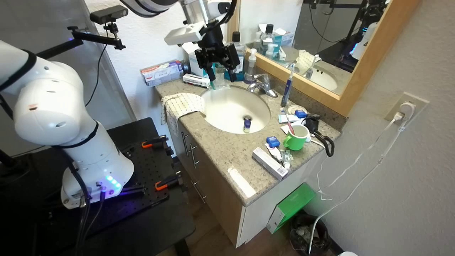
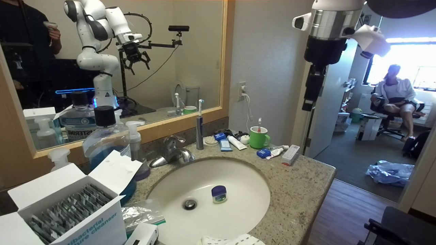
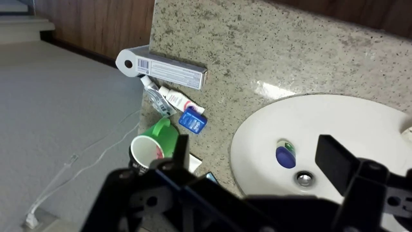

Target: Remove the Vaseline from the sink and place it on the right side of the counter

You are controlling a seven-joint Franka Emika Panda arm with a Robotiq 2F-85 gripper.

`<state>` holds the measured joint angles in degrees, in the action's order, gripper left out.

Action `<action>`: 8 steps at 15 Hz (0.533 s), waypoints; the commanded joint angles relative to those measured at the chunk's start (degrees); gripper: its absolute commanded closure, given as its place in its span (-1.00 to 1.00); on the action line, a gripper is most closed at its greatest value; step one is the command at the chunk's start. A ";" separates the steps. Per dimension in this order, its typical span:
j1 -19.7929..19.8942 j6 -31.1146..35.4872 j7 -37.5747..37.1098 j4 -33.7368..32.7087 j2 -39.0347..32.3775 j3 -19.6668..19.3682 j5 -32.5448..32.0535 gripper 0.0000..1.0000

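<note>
The empty, wide-spread hand (image 3: pixel 255 149) hides part of the sink (image 3: pixel 325 117) (Vaseline (image 3: pixel 285 154) inside) in wrist view

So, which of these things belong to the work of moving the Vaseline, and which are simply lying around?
For the job:
gripper
Vaseline jar
sink
counter

Just lying about:
green mug
electric toothbrush
patterned cloth
mouthwash bottle

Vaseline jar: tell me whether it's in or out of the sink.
In. All three views show the Vaseline jar inside the sink, near the drain.
</note>
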<state>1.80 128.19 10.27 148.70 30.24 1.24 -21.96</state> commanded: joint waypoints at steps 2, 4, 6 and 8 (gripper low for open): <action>-2.58 5.00 4.82 -1.35 -5.51 1.87 -6.11 -1.00; -3.79 7.64 7.66 -1.73 -7.84 2.14 -8.18 -1.00; -5.17 11.43 11.63 -2.40 -10.84 1.60 -8.84 -1.00; -6.29 15.72 16.82 -3.33 -14.37 0.85 -8.14 -1.00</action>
<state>-3.09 139.46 21.02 147.95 21.19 3.02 -29.46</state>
